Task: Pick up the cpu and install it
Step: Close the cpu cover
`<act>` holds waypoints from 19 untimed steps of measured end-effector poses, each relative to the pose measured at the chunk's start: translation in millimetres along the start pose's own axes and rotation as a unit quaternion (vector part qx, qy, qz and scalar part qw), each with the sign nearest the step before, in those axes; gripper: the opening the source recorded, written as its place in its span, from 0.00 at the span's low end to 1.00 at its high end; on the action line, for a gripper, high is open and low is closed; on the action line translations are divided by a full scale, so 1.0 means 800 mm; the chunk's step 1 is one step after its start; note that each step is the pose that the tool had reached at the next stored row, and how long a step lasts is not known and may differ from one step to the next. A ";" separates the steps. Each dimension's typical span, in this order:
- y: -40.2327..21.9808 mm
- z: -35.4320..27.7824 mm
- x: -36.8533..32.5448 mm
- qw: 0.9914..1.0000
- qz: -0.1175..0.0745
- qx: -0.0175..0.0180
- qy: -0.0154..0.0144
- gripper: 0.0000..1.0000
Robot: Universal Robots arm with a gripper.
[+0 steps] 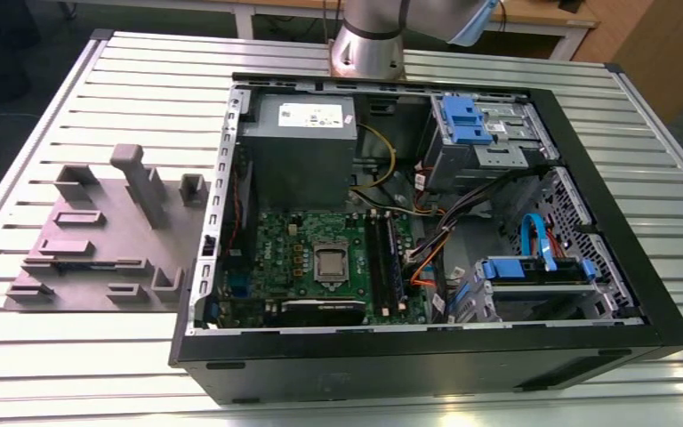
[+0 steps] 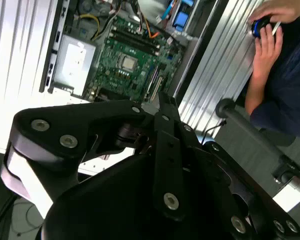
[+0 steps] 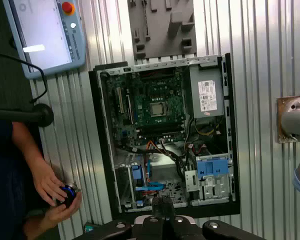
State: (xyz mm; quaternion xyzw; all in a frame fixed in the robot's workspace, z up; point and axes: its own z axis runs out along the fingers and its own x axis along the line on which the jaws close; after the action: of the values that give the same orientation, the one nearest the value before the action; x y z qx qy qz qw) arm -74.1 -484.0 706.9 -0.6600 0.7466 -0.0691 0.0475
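First wrist view, jaws pressed together, cut off at edge, cpu (image 3: 157, 108) tiny on green board (image 3: 140, 102)

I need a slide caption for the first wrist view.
Looking down past the gripper at the open computer case, cpu seated on the green board.

cpu (image 1: 330, 263) seemingly on board (image 1: 277, 238), inside case (image 1: 437, 360)

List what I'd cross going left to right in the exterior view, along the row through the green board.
Grey fixture → case left wall → green board with the cpu → cables → blue drive bay → case right wall.
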 end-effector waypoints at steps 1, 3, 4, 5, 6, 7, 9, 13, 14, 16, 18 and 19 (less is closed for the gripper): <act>0.0000 0.0002 0.0000 1.000 -0.001 0.007 -0.001 0.10; -0.0001 0.0005 -0.0001 1.000 -0.003 0.001 -0.001 0.10; -0.0001 0.0005 -0.0001 1.000 -0.003 -0.008 0.000 0.10; -0.0001 0.0006 0.0000 1.000 -0.003 -0.017 0.002 0.10; -0.0001 0.0009 0.0000 1.000 -0.004 -0.026 0.003 0.10; -0.0001 0.0009 0.0000 1.000 -0.004 -0.030 0.003 0.10; 0.0000 0.0010 0.0001 0.999 -0.004 -0.032 0.003 0.10; 0.0000 0.0015 -0.0001 0.999 -0.005 -0.049 0.005 0.10; 0.0000 0.0018 -0.0001 0.998 -0.005 -0.059 0.006 0.10; 0.0001 0.0020 0.0000 0.998 -0.005 -0.066 0.007 0.10; 0.0000 0.0020 0.0000 0.998 -0.005 -0.068 0.007 0.10; 0.0000 0.0021 -0.0002 0.997 -0.005 -0.070 0.008 0.10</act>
State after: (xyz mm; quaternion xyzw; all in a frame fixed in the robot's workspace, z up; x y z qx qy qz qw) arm -73.8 -484.0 705.3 -0.6652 0.7463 -0.0220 -0.0050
